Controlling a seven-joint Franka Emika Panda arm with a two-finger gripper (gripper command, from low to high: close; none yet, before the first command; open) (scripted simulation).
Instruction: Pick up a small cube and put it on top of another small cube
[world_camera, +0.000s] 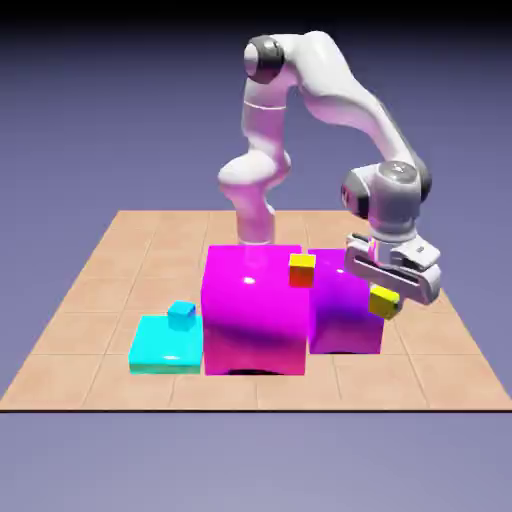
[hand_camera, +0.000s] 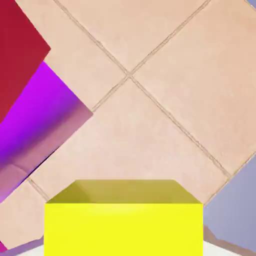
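Observation:
My gripper (world_camera: 386, 293) is shut on the small cube (world_camera: 383, 302), a tiny plain yellow one, at the exterior view's right of the smaller magenta block (world_camera: 343, 315). In the hand view this yellow cube (hand_camera: 123, 220) fills the bottom middle and hides both fingertips, with tan floor tiles beyond it. A second small cube (world_camera: 302, 269), yellow with an orange-red face, rests near the top edge of the large magenta block (world_camera: 254, 310). A small cyan cube (world_camera: 181, 315) sits on a flat cyan slab (world_camera: 163, 348).
The two magenta blocks stand side by side in the middle of the tiled table (world_camera: 90, 300). In the hand view, a magenta block face (hand_camera: 35, 117) and a dark red surface (hand_camera: 17, 50) show at the left edge.

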